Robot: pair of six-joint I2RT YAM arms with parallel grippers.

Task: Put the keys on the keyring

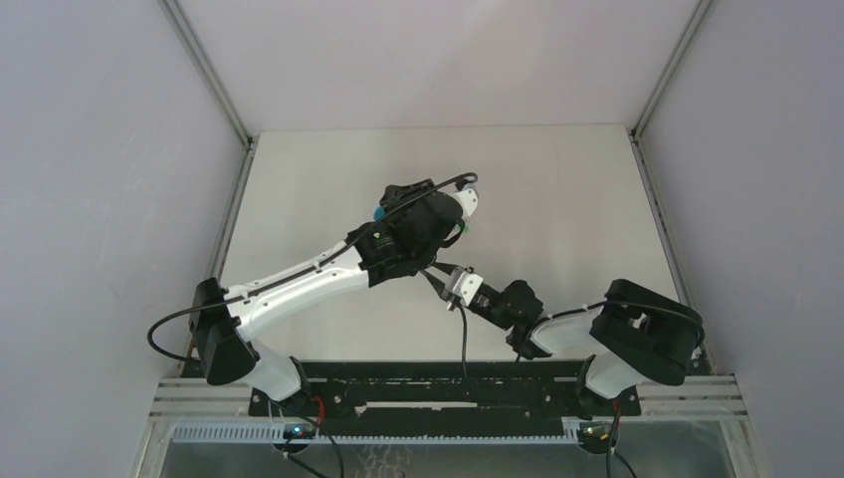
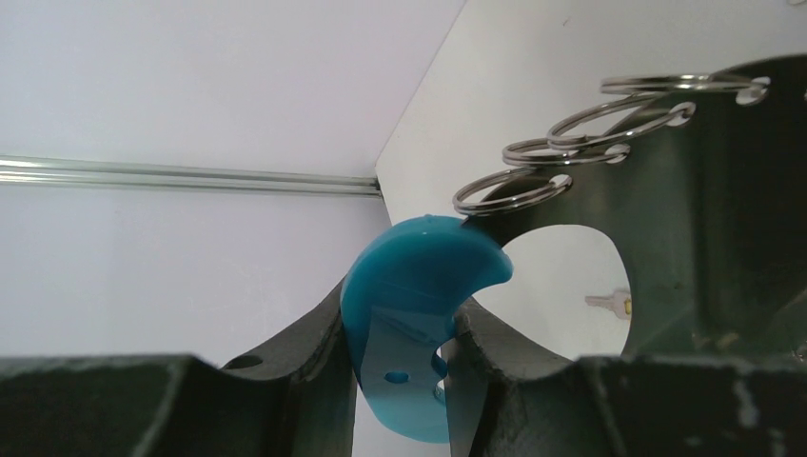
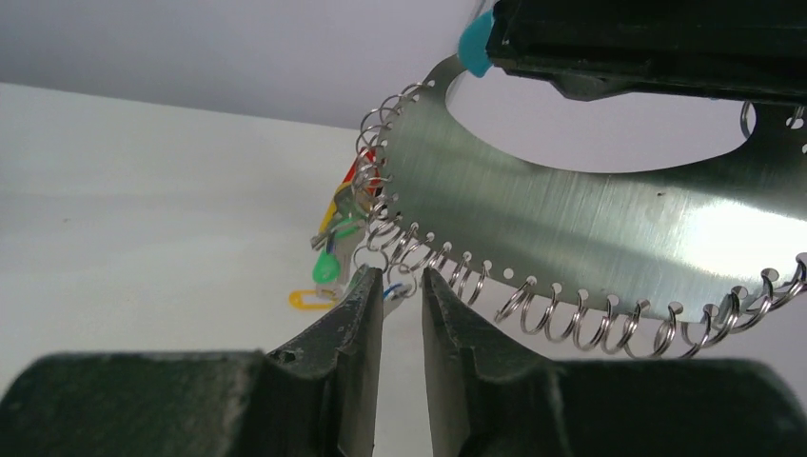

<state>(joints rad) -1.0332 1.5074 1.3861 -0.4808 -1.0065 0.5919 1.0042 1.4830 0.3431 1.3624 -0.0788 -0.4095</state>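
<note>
As left tool (image 2: 400,316) grips, keyring (image 3: 571,221) juts outward

No writing, number, brand mark or sign can be read in any of the three views. The large keyring (image 3: 571,219), a brushed silver metal plate edged with small split rings and tipped with a bright blue curved plastic band, shows only bare surfaces and punched holes (any finer marking is too small or too blurred to tell).
</note>
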